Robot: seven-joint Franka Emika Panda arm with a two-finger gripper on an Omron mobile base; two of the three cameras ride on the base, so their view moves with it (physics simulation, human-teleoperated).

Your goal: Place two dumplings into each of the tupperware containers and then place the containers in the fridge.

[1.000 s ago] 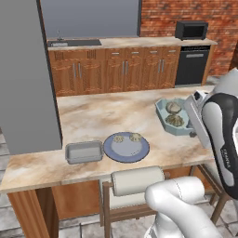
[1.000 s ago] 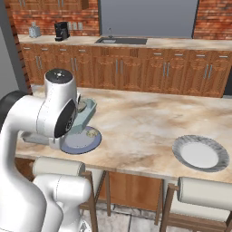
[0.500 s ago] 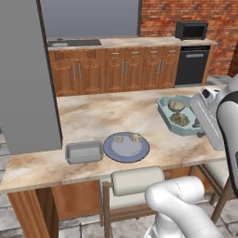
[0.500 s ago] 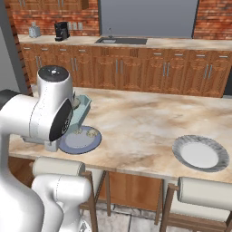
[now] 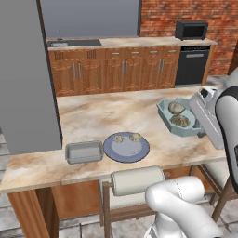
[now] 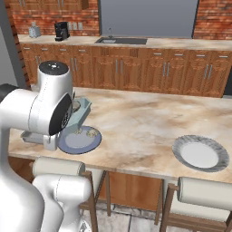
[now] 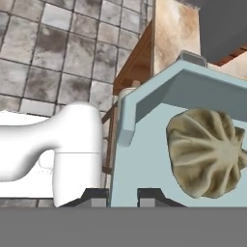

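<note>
My gripper [image 7: 123, 197] is shut on the near wall of the pale teal tupperware container [image 7: 159, 96], with one creased dumpling [image 7: 207, 154] lying close inside it. In the left base view the teal container [image 5: 163, 111] is held up above the counter with two dumplings [image 5: 176, 108] in it and the gripper [image 5: 201, 126] at its right end. The grey container [image 5: 84, 152] stands at the front left. Two more dumplings [image 5: 119, 138] lie on the blue-grey plate [image 5: 126, 151] beside it. The tall grey fridge [image 5: 23, 74] stands at the left, door shut.
A white plate [image 6: 200, 152] lies at the counter's right end in the right base view. Padded stools [image 5: 137, 180] stand along the counter's near edge. My arm [image 6: 50, 108] hides part of the teal container [image 6: 84, 108] there. Cabinets, a dishwasher [image 5: 191, 65] and a microwave [image 5: 191, 30] line the back wall.
My arm has swung outward to the right in the left base view. The teal container has shifted a little toward the near right with the gripper still shut on it.
</note>
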